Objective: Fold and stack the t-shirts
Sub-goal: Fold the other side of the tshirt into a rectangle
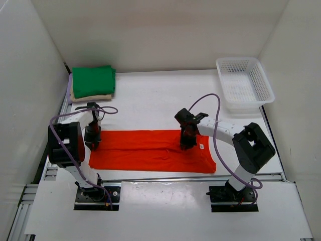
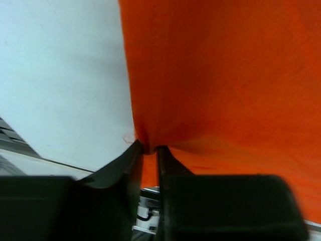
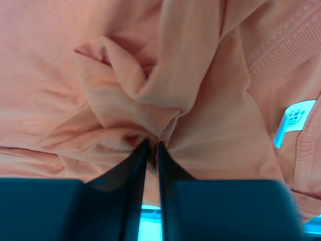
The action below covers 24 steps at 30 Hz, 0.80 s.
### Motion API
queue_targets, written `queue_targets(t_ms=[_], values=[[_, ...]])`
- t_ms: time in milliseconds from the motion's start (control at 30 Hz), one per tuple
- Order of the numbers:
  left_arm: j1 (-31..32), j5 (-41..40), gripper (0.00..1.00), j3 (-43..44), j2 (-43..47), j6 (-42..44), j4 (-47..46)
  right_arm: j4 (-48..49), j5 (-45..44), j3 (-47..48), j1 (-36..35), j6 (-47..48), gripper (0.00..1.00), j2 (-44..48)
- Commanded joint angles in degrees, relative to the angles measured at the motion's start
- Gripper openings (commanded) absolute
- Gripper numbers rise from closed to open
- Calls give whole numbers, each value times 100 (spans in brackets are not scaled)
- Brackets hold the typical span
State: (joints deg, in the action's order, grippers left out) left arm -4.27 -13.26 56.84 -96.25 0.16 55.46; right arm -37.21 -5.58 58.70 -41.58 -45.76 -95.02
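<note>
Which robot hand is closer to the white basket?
Right. The right gripper holds the orange t-shirt at its collar end, nearer the basket; the left gripper holds the opposite end.

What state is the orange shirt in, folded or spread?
Partly folded: the orange shirt lies as a long flat band with a lengthwise crease, not yet squared.

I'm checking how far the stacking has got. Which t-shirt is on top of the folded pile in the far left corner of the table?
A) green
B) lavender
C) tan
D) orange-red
A: the green t-shirt lies folded on top of the tan t-shirt in that corner, while the orange-red t-shirt lies stretched out on the table close to the arms.
</note>
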Motion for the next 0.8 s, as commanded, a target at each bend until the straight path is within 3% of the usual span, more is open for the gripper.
queue_targets(t_ms=[0, 33, 67, 100, 233, 433, 633, 767], values=[[14, -335, 32, 90, 89, -16, -159, -14, 216, 45, 19, 5, 27, 71], [14, -405, 37, 160, 89, -16, -159, -14, 216, -16, 19, 5, 36, 228], [14, -406, 43, 161, 89, -16, -159, -14, 216, -16, 19, 5, 38, 308], [14, -545, 58, 222, 89, -16, -159, -14, 277, -16, 19, 66, 40, 405], [14, -740, 72, 459, 210, -16, -97, -295, 146, -121, 19, 67, 41, 1098], [14, -793, 76, 706, 685, -16, -44, -471, -57, 133, 484, 374, 41, 1469], [67, -678, 79, 767, 897, -16, 8, -322, 214, 976, 739, 1427, 45, 240], [67, -959, 79, 268, 1090, -16, 8, -172, 749, 1214, 897, 1561, 47, -174]])
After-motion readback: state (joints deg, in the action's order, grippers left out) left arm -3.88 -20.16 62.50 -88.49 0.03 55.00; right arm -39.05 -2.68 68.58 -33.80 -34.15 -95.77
